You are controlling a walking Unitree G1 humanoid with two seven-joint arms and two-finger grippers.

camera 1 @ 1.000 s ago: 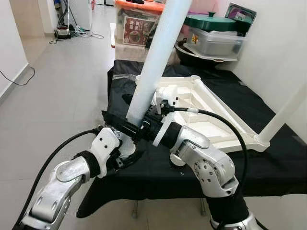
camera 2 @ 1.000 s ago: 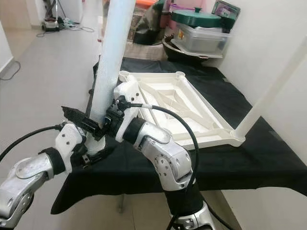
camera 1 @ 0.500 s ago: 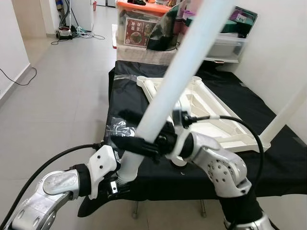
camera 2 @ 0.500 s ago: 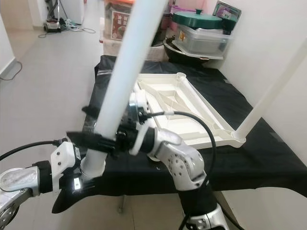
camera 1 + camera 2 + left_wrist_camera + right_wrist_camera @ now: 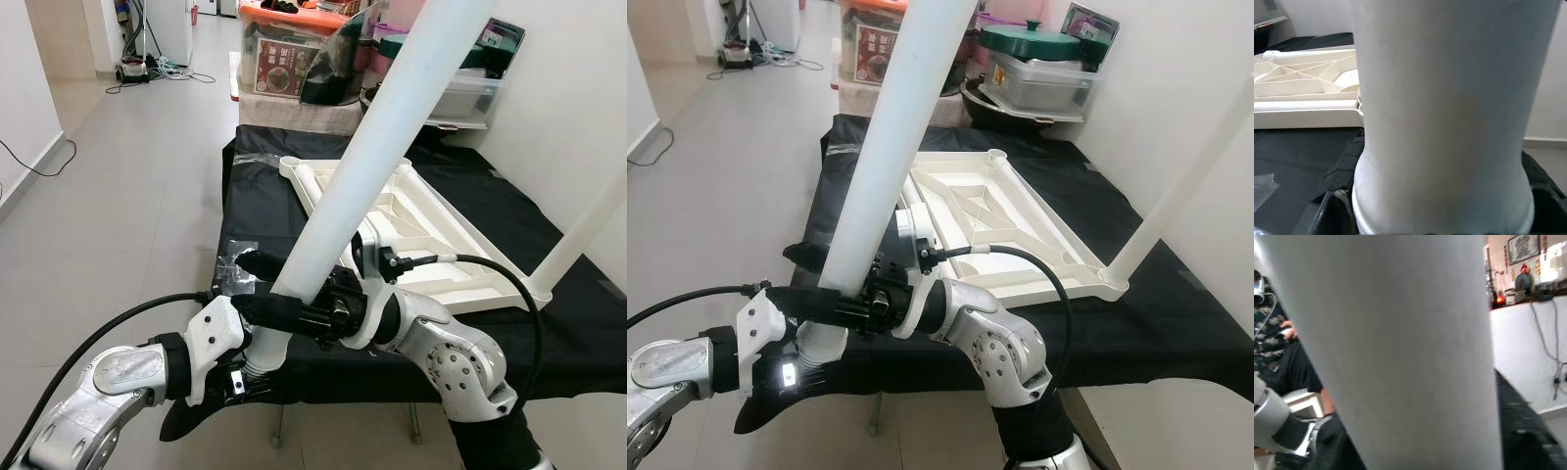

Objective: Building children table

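Observation:
A long white table leg [image 5: 377, 166] slants up to the right, held by both grippers in front of the black-covered table [image 5: 549, 323]. My right gripper [image 5: 272, 306] is shut on the table leg low down, its black fingers lying across the tube. My left gripper [image 5: 257, 367] is shut on the leg's ribbed bottom end, just past the table's near edge. The wrist views show the leg's surface [image 5: 1449, 112] [image 5: 1400, 347] from very close. The cream tabletop [image 5: 441, 230] lies upside down on the cloth. Another white leg [image 5: 588, 230] stands at its near right corner.
Storage boxes [image 5: 289, 59] and a green-lidded tub [image 5: 1038, 59] crowd the far end of the table. A white wall [image 5: 1176, 88] runs along the right. Tiled floor [image 5: 118, 196] with cables spreads to the left. A seated person [image 5: 1278, 347] appears in the right wrist view.
The leg has tipped from nearly upright to leaning right, and its bottom end has come toward me off the table edge. Both grippers kept their hold and moved with it.

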